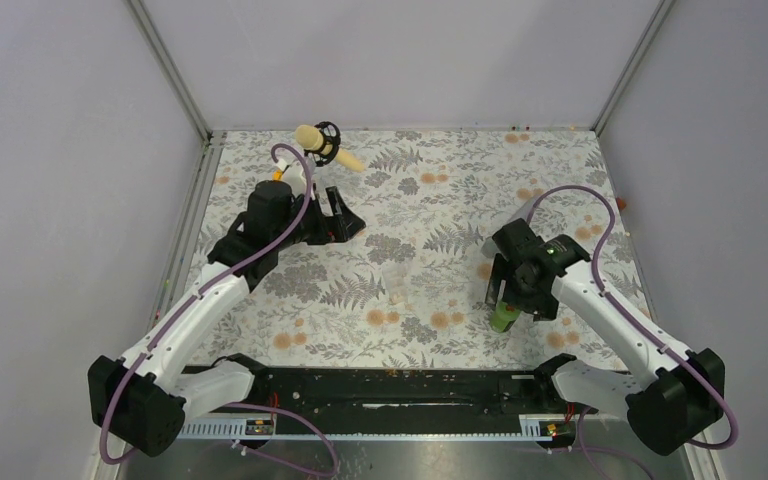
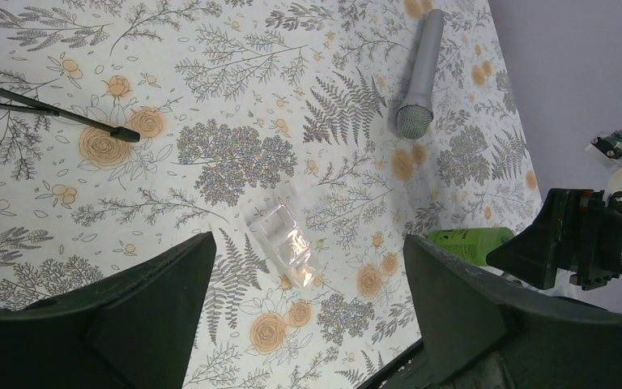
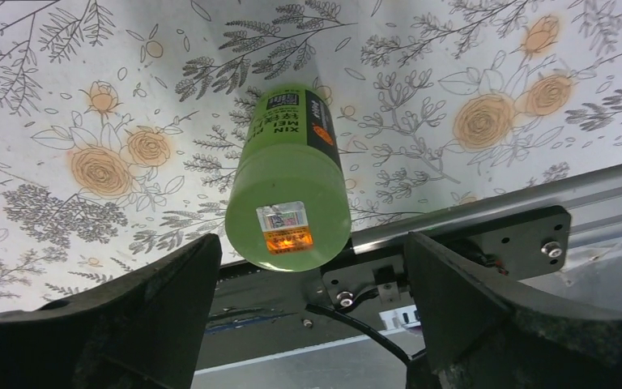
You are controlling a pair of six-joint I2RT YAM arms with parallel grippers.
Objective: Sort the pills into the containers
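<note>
Your left gripper (image 2: 309,243) stands spread wide and holds nothing. The clear container (image 2: 283,237) sits on the patterned mat (image 1: 440,200) near mid-table, below the gap between those fingers. Your right gripper (image 3: 312,241) is spread as well, one finger on either side of the green bottle (image 3: 287,194). The bottle stands upright near the front rail (image 3: 486,203), visibly clear of one finger.
</note>
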